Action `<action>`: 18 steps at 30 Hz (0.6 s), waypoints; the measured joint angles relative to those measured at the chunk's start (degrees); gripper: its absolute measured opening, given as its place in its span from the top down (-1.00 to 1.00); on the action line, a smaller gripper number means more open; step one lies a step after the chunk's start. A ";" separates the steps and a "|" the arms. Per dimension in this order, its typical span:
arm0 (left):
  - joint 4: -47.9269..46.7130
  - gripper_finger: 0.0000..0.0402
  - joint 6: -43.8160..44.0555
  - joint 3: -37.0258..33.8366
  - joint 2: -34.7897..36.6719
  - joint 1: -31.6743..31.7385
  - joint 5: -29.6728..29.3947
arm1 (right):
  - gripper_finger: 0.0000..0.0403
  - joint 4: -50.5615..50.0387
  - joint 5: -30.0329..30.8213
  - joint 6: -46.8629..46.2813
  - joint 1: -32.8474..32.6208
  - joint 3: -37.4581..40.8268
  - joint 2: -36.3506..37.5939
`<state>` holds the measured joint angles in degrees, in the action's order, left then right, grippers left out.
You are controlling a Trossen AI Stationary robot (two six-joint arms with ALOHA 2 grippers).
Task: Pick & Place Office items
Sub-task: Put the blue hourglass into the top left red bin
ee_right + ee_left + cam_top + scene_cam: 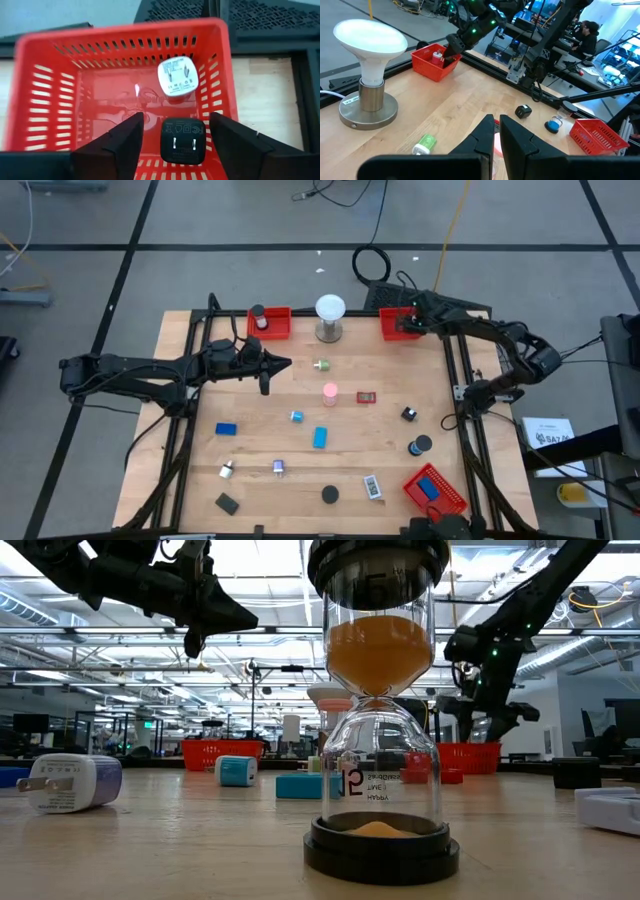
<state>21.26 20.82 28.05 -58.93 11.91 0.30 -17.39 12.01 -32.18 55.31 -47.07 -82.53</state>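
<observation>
Along the near edge of the surface most office items lie loose, waiting to be sorted: a black block [227, 503], a black disc [329, 494], a white tag [372, 486], and at the near right corner a red tray [436, 490] already holding something blue. Toward the middle sit two blue blocks [320, 438], a pink item [330, 391] and a green-capped piece [424, 144], all well apart. The left gripper [495, 131] hangs above the surface left of centre with its jaws closed on nothing, apparently waiting. At the far edge stands the white globe lamp [330, 315], between two more trays. Over the far right tray [125, 55] the right gripper [176, 137] is lowered, jaws part open. A black plug adapter [183, 140] lies between them beside a white adapter [177, 77]; it looks about to be grasped, though I cannot be sure it is resting on the tray floor.
</observation>
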 joint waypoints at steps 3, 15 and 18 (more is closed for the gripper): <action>0.00 0.86 0.00 0.00 0.00 0.01 0.00 | -0.15 -0.02 -0.06 0.76 0.00 0.00 2.81; 0.00 0.86 0.00 0.00 0.02 0.01 0.00 | 0.57 0.26 -0.24 6.12 -11.49 0.00 18.83; 0.00 0.86 0.00 0.00 0.02 0.01 0.00 | 0.85 3.99 -1.43 8.19 -17.68 0.00 19.25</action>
<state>21.25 20.82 28.05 -58.92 11.92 0.30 -13.40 10.57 -23.99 37.63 -47.07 -63.28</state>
